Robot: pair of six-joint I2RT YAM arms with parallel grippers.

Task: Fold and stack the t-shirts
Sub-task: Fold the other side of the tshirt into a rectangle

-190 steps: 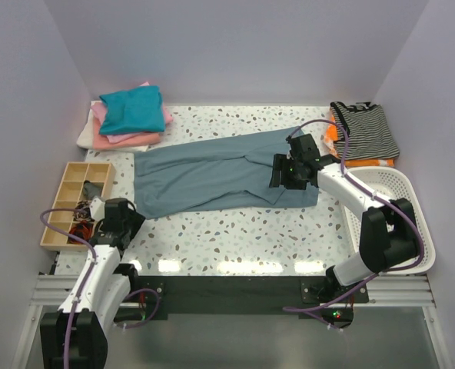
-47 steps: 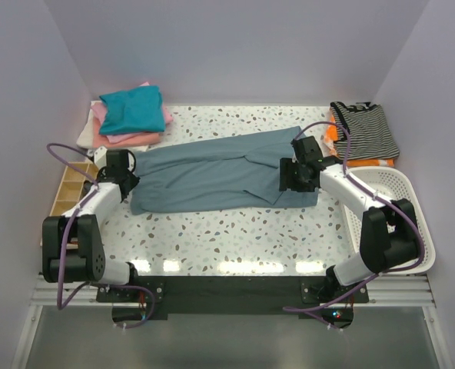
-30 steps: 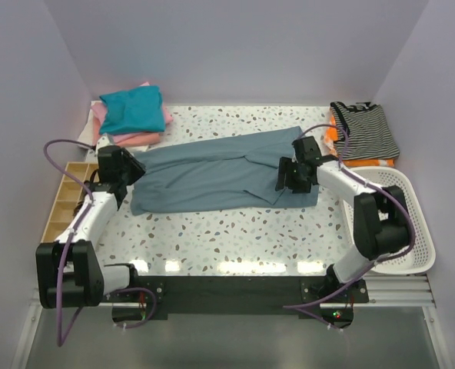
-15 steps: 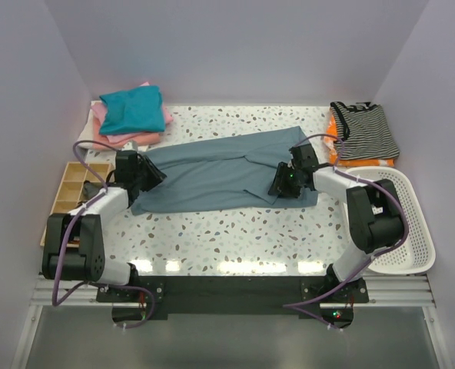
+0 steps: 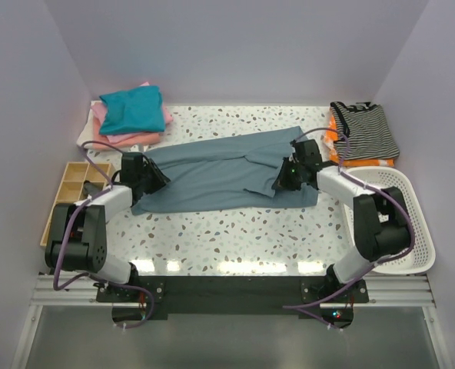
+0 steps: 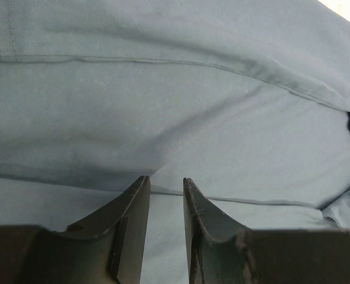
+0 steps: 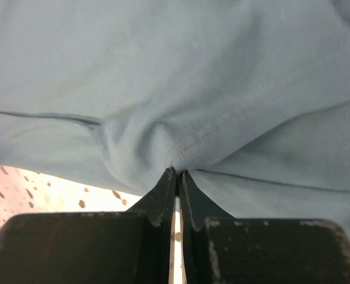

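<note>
The large slate-blue t-shirt (image 5: 212, 173) lies spread lengthwise across the middle of the table. My left gripper (image 5: 157, 175) is at its left end; in the left wrist view its fingertips (image 6: 166, 180) stand a little apart over the cloth (image 6: 181, 106), astride a seam line, with nothing pinched. My right gripper (image 5: 281, 183) is at the shirt's right part, and in the right wrist view it (image 7: 176, 171) is shut on a puckered hem fold of the slate-blue cloth (image 7: 181, 71). At the back left is a folded stack: teal (image 5: 133, 108) on pink (image 5: 127, 138) on white (image 5: 85, 134).
A wooden compartment tray (image 5: 72, 184) sits at the left edge beside my left arm. A white basket (image 5: 400, 207) stands at the right edge, with striped and orange clothes (image 5: 366, 131) piled behind it. Walls close in the left, back and right.
My left arm swung in from the tray side and its gripper came over the shirt's left end. My right gripper closed on a fold of the slate-blue shirt.
</note>
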